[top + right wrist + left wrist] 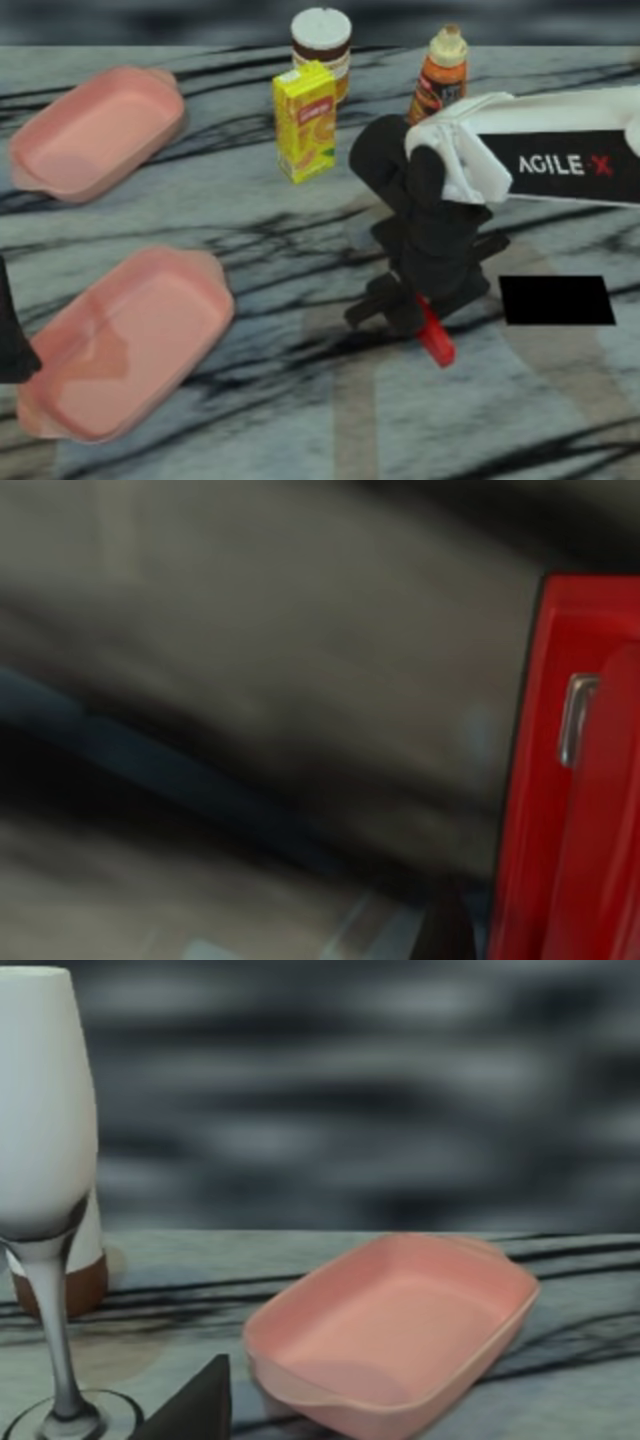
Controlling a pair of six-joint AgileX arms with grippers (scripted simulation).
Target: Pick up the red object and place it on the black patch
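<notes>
Two arms are sharing this marble counter [250, 400], but only the right one is working: the right gripper [420, 305] is hanging low over the middle of the counter, toward its right half, with the red object [437, 341] poking out from beneath it. The right wrist view is filling up with red at very close range, yet neither view is showing how the jaws are standing, so I cannot tell whether they are apart or clamped on the bar, nor whether the bar is lying on the counter or just clear of it. The black patch [557, 300] is lying bare near the counter's right edge, just beside the gripper and apart from the bar. By my reading the task is sitting at the pickup step: the reach is done, while the carry toward the right edge and the set-down on the patch are remaining. The left gripper [12, 340] is idling at the counter's left edge, beside the nearer pink tray [130, 345].
</notes>
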